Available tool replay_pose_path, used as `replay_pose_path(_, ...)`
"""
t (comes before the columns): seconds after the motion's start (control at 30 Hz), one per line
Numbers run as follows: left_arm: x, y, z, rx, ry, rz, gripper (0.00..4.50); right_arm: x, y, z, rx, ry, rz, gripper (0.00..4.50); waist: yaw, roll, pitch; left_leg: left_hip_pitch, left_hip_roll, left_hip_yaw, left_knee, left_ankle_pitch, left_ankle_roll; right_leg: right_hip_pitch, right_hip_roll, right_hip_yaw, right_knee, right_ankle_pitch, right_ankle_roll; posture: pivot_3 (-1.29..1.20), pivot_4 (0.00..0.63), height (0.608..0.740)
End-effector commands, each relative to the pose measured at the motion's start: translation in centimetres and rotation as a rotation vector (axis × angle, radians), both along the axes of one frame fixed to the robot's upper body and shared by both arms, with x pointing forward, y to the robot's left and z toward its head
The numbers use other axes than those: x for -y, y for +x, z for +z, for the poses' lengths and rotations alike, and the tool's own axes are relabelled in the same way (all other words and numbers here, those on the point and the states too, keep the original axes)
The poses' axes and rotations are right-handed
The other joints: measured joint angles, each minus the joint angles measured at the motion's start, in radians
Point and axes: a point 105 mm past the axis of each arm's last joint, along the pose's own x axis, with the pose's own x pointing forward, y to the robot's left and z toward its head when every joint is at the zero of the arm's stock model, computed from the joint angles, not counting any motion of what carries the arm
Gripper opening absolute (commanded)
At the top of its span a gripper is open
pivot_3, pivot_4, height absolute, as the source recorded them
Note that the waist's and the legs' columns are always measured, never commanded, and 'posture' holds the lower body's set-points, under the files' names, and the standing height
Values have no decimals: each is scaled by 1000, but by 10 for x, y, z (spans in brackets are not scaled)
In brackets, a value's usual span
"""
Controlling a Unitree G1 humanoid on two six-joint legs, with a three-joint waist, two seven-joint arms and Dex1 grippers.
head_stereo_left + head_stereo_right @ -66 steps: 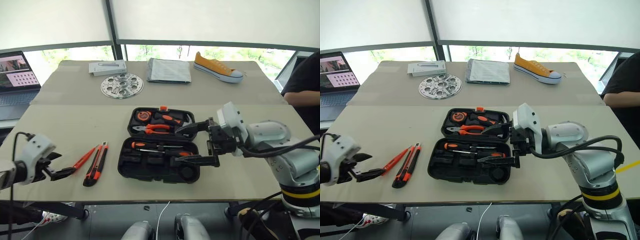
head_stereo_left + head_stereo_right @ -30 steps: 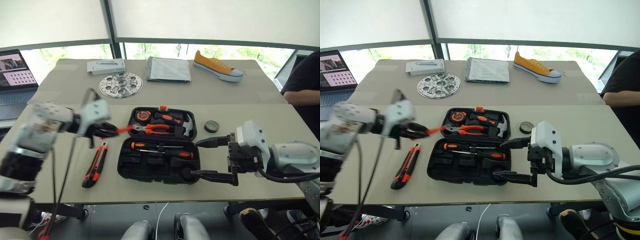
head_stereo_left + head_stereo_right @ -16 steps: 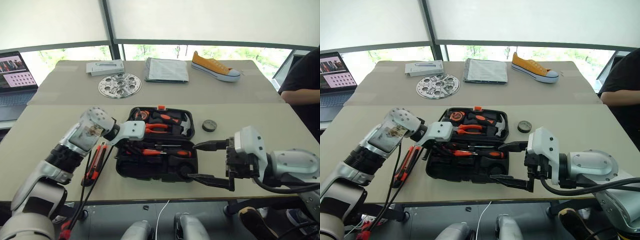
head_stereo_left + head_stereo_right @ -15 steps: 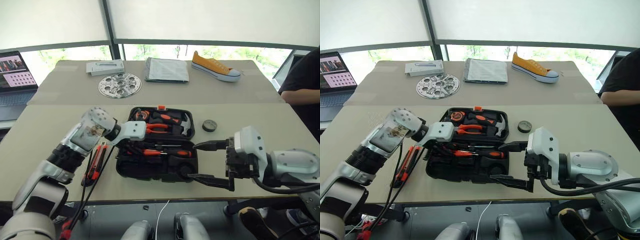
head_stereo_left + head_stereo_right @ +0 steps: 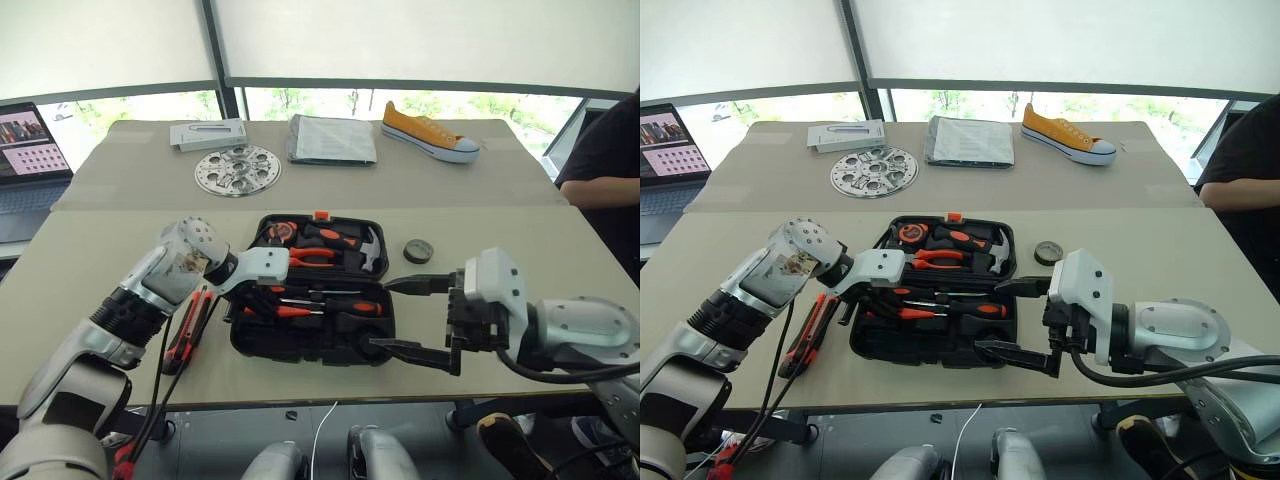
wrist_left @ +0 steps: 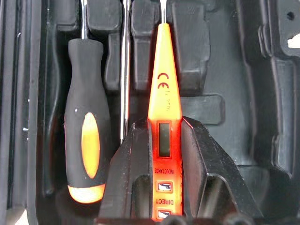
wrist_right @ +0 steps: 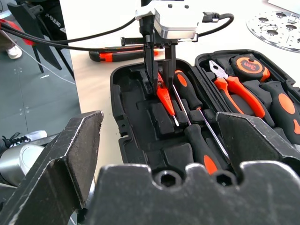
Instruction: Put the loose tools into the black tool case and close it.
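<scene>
My left end effector (image 6: 159,154) clenched on orange pen tool (image 6: 161,89), tip down over front half of black case (image 5: 312,340), just beside seated screwdrivers (image 6: 86,126). My right end effector (image 5: 410,318) spread wide, nothing held, beside case. Left to do: knife (image 5: 186,330), tape roll (image 5: 418,250), both on desk (image 5: 90,250); lid unshut. Left wrist view shows grip closely; head views show leftovers.
</scene>
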Motion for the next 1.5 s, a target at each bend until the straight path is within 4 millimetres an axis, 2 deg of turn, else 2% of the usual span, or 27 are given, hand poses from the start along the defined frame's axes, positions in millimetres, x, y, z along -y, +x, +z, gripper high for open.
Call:
replay_pose_path(0.03,-7,-2,-1,8,31,5,423,-5,-3,7,31,15,23,4500,0,0,0,0,0,0,0,0,0,0,0,0,0,0,0,0,150,740)
replay_pose_path(0.13,-5,-2,-1,10,16,3,423,-5,-2,7,32,15,21,4500,0,0,0,0,0,0,0,0,0,0,0,0,0,0,0,0,150,740)
replay_pose_path(0.2,-2,-2,2,8,-5,6,1423,-5,-2,7,29,18,20,4500,0,0,0,0,0,0,0,0,0,0,0,0,0,0,0,0,150,740)
replay_pose_path(0.4,-4,-13,28,10,-129,-54,3448,-5,-3,4,17,19,23,4500,1,0,0,0,0,0,1,0,0,0,0,0,0,0,0,0,150,740)
replay_pose_path(0.5,-18,-19,40,8,-217,-57,3448,-5,-4,3,7,23,19,4500,1,0,0,0,0,0,1,0,0,0,0,0,0,0,0,0,150,740)
replay_pose_path(0.6,-27,-23,44,-14,-283,-34,3448,-3,-4,2,2,22,16,4500,-1,0,0,0,0,0,0,0,0,-1,0,0,0,0,0,0,150,740)
replay_pose_path(0.7,-28,-15,45,-32,-433,41,2745,-2,-4,0,-4,22,17,4500,5,0,0,0,0,0,1,0,0,0,0,-1,1,0,0,0,150,740)
replay_pose_path(0.73,-27,-11,42,-34,-481,69,2281,-2,-4,0,-6,22,17,4500,8,0,0,0,0,0,2,0,0,0,0,-1,0,0,0,0,150,740)
replay_pose_path(0.77,-26,-8,40,-35,-509,86,2121,-2,-4,-1,-7,21,16,4500,11,0,0,0,0,-1,3,0,0,1,0,-1,1,0,0,0,150,740)
replay_pose_path(0.93,-15,0,20,-9,-589,132,97,0,-3,-2,-10,14,15,4500,12,0,0,0,0,-1,4,0,0,2,0,-1,0,0,0,0,150,740)
replay_pose_path(1.03,-13,-4,0,-5,-548,129,41,2,-2,-3,-12,6,13,4500,11,0,0,0,0,-1,3,0,0,1,0,-1,0,0,0,0,150,740)
replay_pose_path(1.17,-10,-4,-12,1,-515,143,41,4,-2,-4,-16,3,11,4500,10,0,0,0,0,-1,3,0,0,1,0,-1,0,0,0,0,150,740)
replay_pose_path(1.3,-17,-9,-31,7,-433,128,41,4,-2,-5,-15,0,14,4500,12,0,0,1,0,-1,3,0,1,2,0,0,0,0,0,0,150,740)
replay_pose_path(1.5,-20,-5,-40,36,-418,150,41,3,-2,-5,-13,2,17,4500,13,1,-1,3,0,0,3,0,1,4,0,0,0,0,0,0,150,740)
